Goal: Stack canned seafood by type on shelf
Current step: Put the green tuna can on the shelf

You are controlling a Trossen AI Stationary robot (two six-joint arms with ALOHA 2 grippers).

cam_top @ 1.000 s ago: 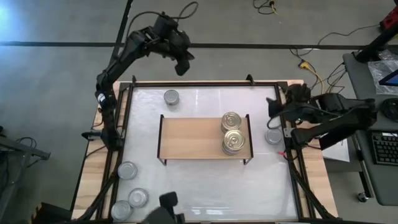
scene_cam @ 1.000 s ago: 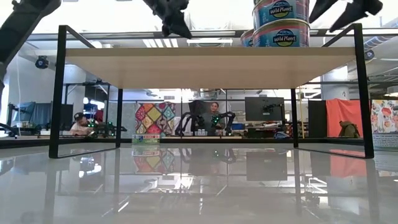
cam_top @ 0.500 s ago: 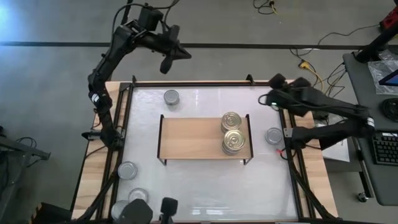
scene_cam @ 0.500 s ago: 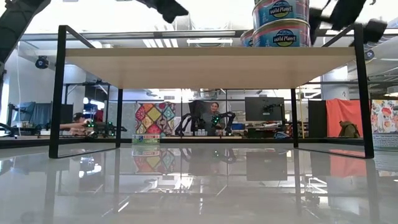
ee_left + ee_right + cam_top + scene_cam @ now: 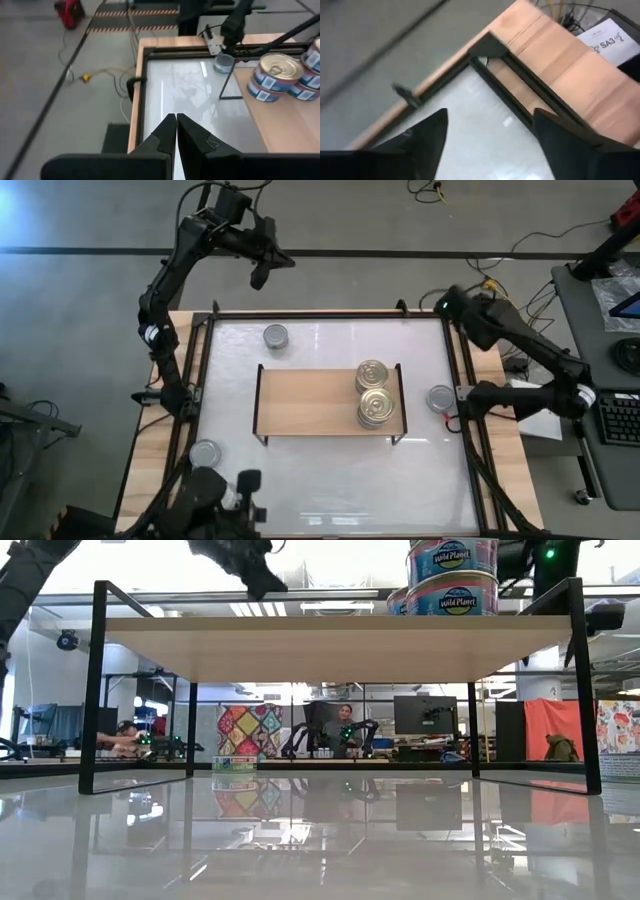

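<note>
The shelf (image 5: 310,402) stands mid-table with gold-topped cans (image 5: 372,375) (image 5: 376,407) on its right part. In the low view the near ones (image 5: 451,578) are a stack of two. Silver-topped cans rest on the tabletop at the far left (image 5: 275,336), by the right edge (image 5: 440,398) and at the near left (image 5: 204,453). My left gripper (image 5: 262,270) hangs shut and high beyond the table's far left edge, its fingers (image 5: 176,132) together. My right gripper (image 5: 490,145) is open above the far right corner (image 5: 445,305), with nothing between its fingers.
The shelf's left part is bare board. A dark object (image 5: 212,495) sits over the near left corner and covers part of the cans there. A black frame (image 5: 330,313) borders the white tabletop. Cables lie on the floor beyond the far edge.
My right gripper has swung from beside the silver-topped can at the right edge toward the far right corner, rolling as it went. My left gripper has drifted toward the left beyond the far edge and turned. The dark object at the near edge has shifted leftward.
</note>
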